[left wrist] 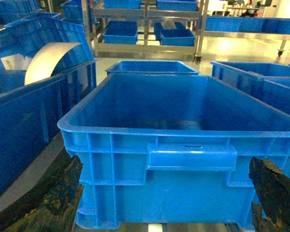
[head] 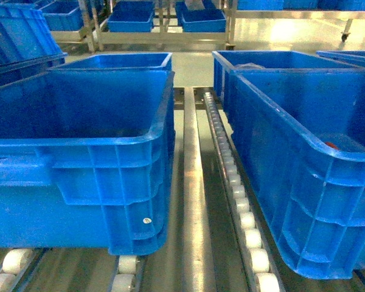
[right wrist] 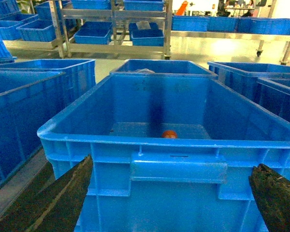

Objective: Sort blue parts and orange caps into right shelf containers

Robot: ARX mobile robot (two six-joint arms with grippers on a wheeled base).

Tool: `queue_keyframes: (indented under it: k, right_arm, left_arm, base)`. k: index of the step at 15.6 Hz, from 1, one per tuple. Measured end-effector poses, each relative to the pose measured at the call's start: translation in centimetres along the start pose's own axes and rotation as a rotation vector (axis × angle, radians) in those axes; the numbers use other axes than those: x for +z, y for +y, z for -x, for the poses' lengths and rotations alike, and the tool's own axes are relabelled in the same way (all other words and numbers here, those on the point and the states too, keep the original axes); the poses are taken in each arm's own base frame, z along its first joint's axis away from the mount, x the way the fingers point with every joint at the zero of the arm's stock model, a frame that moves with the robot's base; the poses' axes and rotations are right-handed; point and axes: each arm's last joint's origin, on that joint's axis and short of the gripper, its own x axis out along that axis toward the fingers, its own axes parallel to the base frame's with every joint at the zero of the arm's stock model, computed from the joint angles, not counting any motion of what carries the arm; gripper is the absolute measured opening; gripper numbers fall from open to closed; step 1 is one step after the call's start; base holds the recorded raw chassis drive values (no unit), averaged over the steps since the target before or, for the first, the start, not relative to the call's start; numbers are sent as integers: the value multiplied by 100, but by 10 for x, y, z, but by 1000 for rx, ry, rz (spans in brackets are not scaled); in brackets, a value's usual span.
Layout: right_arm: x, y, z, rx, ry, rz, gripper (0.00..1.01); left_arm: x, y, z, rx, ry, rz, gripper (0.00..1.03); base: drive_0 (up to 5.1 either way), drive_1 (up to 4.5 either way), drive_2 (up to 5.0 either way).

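Both grippers, left and right, spread wide, empty, facing crate walls. Right crate at 3 o'clock, holding one orange cap near far wall. No blue parts visible. Risk: fingers clipping the rim, tipping or shoving the crate off its rollers.

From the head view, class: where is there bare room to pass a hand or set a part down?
The roller lane between the left crate and right crate is bare. The left crate's visible interior looks empty; the right crate holds an orange cap.
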Motion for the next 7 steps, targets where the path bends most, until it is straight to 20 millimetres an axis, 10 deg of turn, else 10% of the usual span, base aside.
queue_keyframes:
  k: [7]
  right_arm:
    - [0, 0, 0, 0, 0, 0, 98]
  left_arm:
    - [0, 0, 0, 0, 0, 0, 98]
  base:
    - [0, 0, 0]
